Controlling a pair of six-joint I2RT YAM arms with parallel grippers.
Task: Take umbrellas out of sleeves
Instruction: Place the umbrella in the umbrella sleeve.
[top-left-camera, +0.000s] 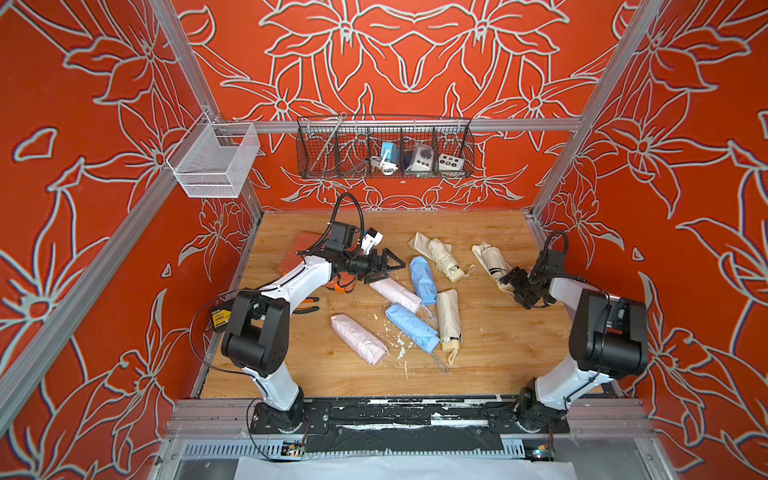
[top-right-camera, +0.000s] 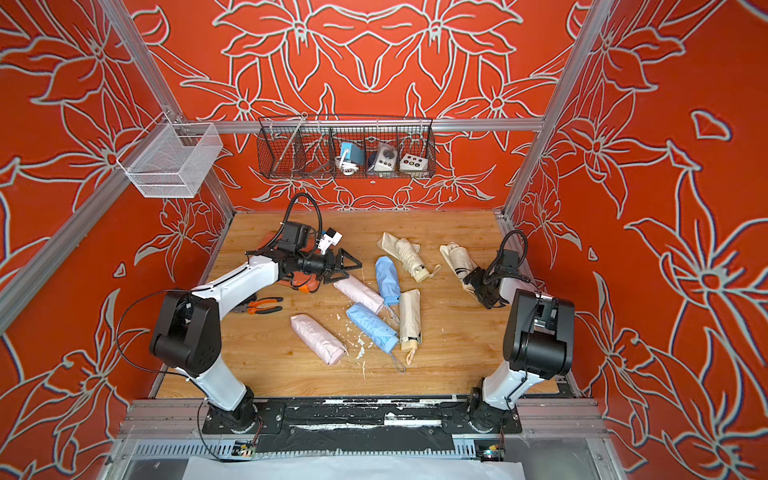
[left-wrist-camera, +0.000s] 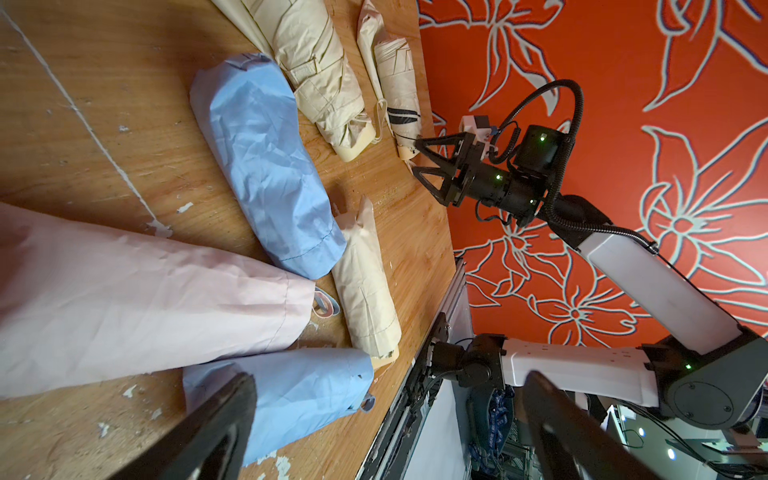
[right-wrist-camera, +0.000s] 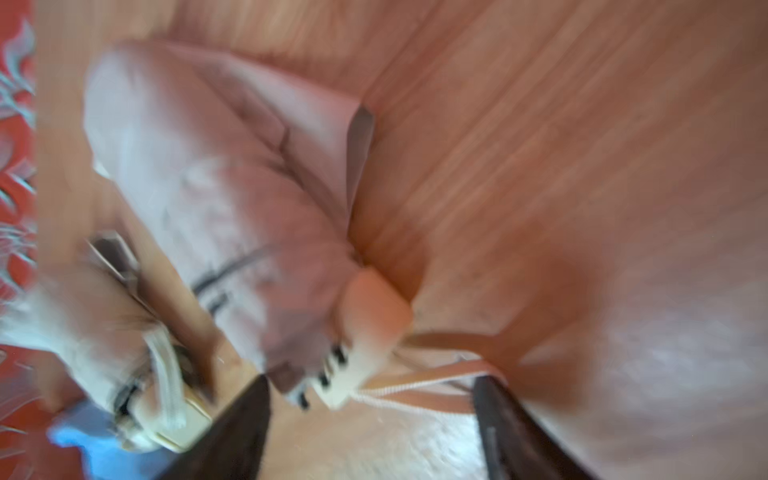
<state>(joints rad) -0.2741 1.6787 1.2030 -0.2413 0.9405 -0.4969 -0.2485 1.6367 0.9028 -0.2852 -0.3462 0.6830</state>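
While the right tool (left-wrist-camera: 416, 157) stands with its jaws spread and nothing between them, the cream pleated folding umbrella with a black band (top-left-camera: 492, 259) lies on the wooden bench (top-left-camera: 498, 353) just ahead of its tips. The stubby cream plastic handle (right-wrist-camera: 374, 307) and flat wrist loop (right-wrist-camera: 432, 376) are nearest the tool. The right wrist view is blurred. The loop runs across the gap between the fingers, but contact can't be told. A thin cream fabric sleeve (left-wrist-camera: 365, 41) sits slack beside that umbrella's far end; whether any of the umbrella is inside it, can't tell.

The left tool (top-left-camera: 390, 270) is also wide open and empty, hovering over the pale pink smooth fabric sleeve (top-left-camera: 395, 294), which has an umbrella inside. The light blue smooth fabric sleeve (top-left-camera: 423, 280) is just past its tips.

Handling guess: umbrellas are light, soft pleats over a stiff rib core, so the fabric gives but the body won't bend. Sleeves are slick and thin, likely to bunch and slip. Best hold is the hard handle stub in one tool and the closed sleeve end pinched by the other, pulling apart lengthwise. The loop alone is probably too floppy.
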